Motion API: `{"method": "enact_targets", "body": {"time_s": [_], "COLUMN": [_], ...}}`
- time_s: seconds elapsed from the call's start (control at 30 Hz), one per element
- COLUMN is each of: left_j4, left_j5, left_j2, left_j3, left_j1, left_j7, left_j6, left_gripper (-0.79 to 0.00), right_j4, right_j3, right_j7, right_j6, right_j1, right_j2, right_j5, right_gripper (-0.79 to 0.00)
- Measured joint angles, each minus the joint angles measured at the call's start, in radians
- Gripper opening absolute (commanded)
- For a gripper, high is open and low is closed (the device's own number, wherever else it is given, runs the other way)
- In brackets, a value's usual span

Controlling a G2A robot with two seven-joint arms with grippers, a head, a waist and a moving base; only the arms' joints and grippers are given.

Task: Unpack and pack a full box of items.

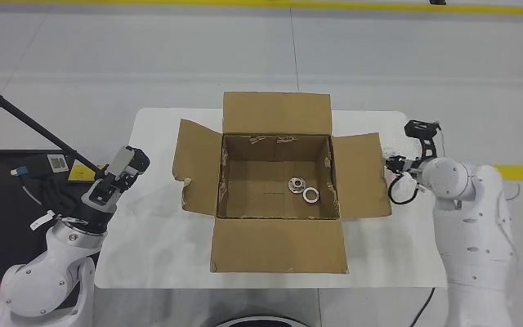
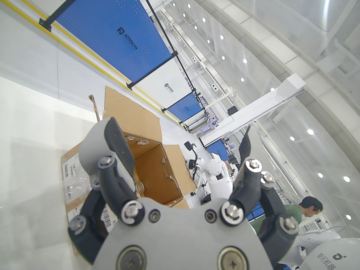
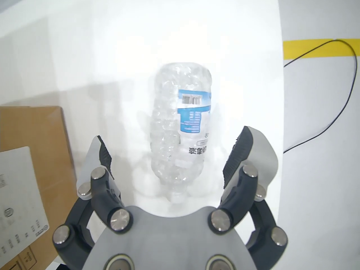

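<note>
Clear plastic water bottle (image 3: 180, 130) is lying on its side on the white table (image 1: 147, 204), just beside the box's side flap (image 3: 31, 127); cap is pointing toward the wrist, base pointing away; blue-and-white label is wrapping the mid body.

Right gripper (image 3: 172, 146) is sitting spread wide, fingers straddling the neck end of the bottle and touching nothing; it is gripping no object.

Handling guess: thin dimpled walls are likely giving under pressure, so a hard squeeze is risking a crush or a pop-out; round body is likely rolling if nudged from one side; cannot tell if it is full, so weight is staying unknown. Best hold is looking like across the labelled mid body, pads square on both sides, moderate force; the tapered neck is looking like a poor spot to clamp.

Cardboard box (image 1: 278, 245) is standing mid-table with all four flaps folded out; two metal rings (image 1: 295, 185) (image 1: 311, 194) are lying touching or nearly so on its floor, toward the right arm's side.

Left gripper (image 2: 180, 129) is hanging wide apart too, holding nothing, well apart from the box on the opposite side and aiming up past it.
</note>
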Motion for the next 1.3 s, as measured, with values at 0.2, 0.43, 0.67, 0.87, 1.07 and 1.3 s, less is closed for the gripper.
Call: {"method": "enact_targets", "body": {"time_s": [0.2, 0.43, 0.67, 0.87, 1.07, 1.3], "left_j4": [0.000, 0.000, 0.000, 0.000, 0.000, 0.000], "left_j5": [0.000, 0.000, 0.000, 0.000, 0.000, 0.000], "left_j2": [0.000, 0.000, 0.000, 0.000, 0.000, 0.000], "left_j3": [0.000, 0.000, 0.000, 0.000, 0.000, 0.000], "left_j1": [0.000, 0.000, 0.000, 0.000, 0.000, 0.000], "left_j7": [0.000, 0.000, 0.000, 0.000, 0.000, 0.000], "left_j6": [0.000, 0.000, 0.000, 0.000, 0.000, 0.000], "left_gripper": [0.000, 0.000, 0.000, 0.000, 0.000, 0.000], "right_j4": [-0.295, -0.539, -0.525, -0.410, -0.274, -0.105], "right_j3": [0.062, 0.021, -0.247, -0.501, -0.647, -0.758], "right_j7": [0.043, 0.054, 0.060, 0.137, 0.222, 0.262], "right_j6": [0.031, -0.039, -0.145, -0.176, -0.180, -0.135], "right_j1": [-0.062, -0.083, 0.018, 0.156, 0.256, 0.317], "right_j2": [0.015, 0.017, 0.000, -0.031, -0.061, -0.091], "right_j5": [-0.044, 0.037, 0.120, 0.112, 0.171, 0.149], "right_gripper": [0.000, 0.000, 0.000, -0.237, -0.339, -0.369]}}
